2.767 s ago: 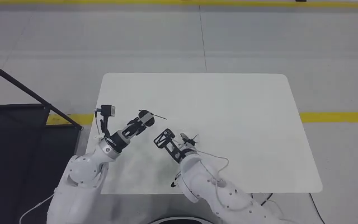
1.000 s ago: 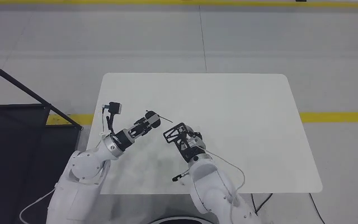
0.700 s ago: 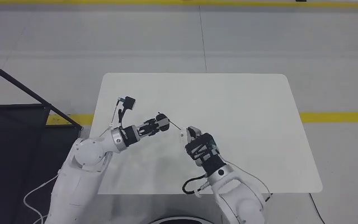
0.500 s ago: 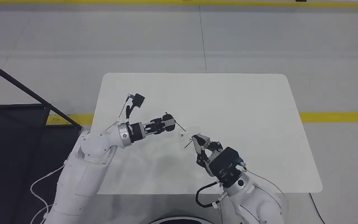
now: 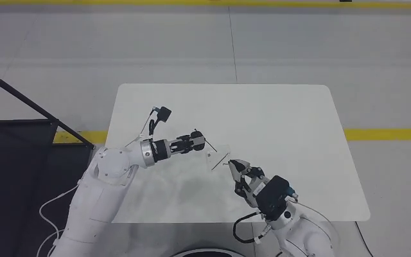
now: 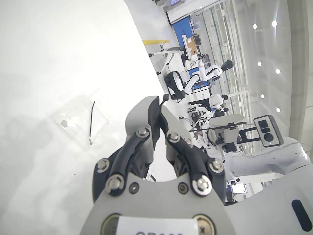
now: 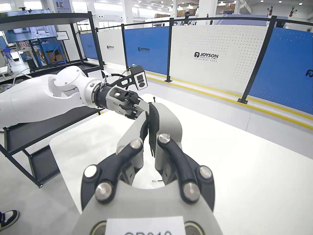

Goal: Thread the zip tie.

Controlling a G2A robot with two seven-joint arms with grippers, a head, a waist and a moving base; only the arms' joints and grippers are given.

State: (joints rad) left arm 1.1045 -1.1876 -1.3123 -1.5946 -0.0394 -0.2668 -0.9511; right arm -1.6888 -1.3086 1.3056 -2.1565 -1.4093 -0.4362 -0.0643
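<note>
The left gripper (image 6: 159, 103) hangs over the desk (image 5: 289, 115) with its jaws pressed together on the zip tie (image 6: 165, 97). The little square head pokes out just past the tips, and a long stretch of the strap sticks out on the other side. The right gripper (image 7: 151, 113) faces it from close by, a little nearer the robot. Its jaws are together too, and I can make out a thin black strap pinched in them. Between the two, flat on the desk, lies a small clear plate (image 6: 73, 110) with a thin black strand (image 6: 91, 121) resting across it. Whether that is another tie or something else is too fine to tell from here. So this looks like the lining-up stage. The tie is lifted and presented, but nothing is fed through anything yet. The next move is fiddly, I'd say: the right jaws have to keep hold of their strap and steer it squarely into that tiny slot in the head. The left arm meanwhile has to keep the head steady and turned the right way. With so little of the head showing beyond the left tips, there isn't much room to work. A slight misalignment would likely make the tip skate off the head instead of going in.
</note>
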